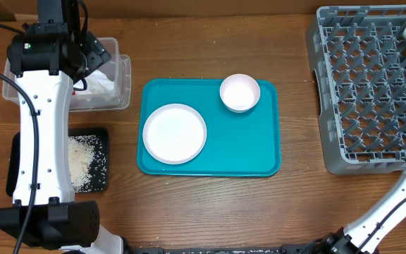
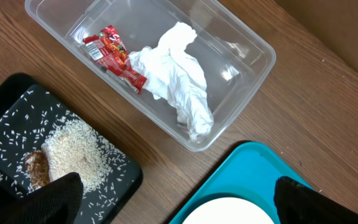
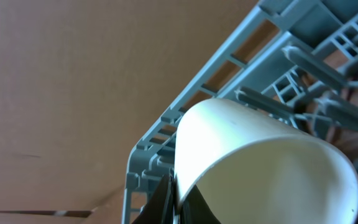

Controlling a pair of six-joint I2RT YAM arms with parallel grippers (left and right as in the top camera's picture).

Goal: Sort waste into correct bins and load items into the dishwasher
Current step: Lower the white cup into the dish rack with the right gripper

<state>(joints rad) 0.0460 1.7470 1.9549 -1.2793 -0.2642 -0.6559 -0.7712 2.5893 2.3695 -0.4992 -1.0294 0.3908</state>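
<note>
Two arms, two very different situations for us right now. Our left gripper (image 2: 179, 186) is spread wide with nothing in it, hanging above the wooden table (image 2: 328, 112). The clear tub (image 2: 253, 46) sits out ahead of its fingers. Inside that tub we've got the crumpled napkin (image 2: 179, 78) lying right up against the red wrapper (image 2: 114, 56), the two touching. Down beside one fingertip (image 2: 58, 196) is the black tray (image 2: 5, 106), with a heap of rice (image 2: 73, 149) in it. A brown food scrap (image 2: 37, 168) sits at the heap's edge, and loose grains are scattered all around. Beside the other fingertip we see a corner of the teal tray (image 2: 247, 168), and the rim of the white plate (image 2: 229, 213) peeks in between the two fingers. From overhead, that plate lies on the teal tray together with the pink dish (image 1: 240, 92), the two of them apart. Over on the other side, our right gripper (image 3: 174, 200) is pinched tight on the rim of the white cup (image 3: 260, 168). The cup is right in front of the wrist camera, over a corner of the grey dish rack (image 3: 278, 37), with the pegs and lattice just behind it. We honestly can't tell whether the cup is touching the rack or only hanging over it.
</note>
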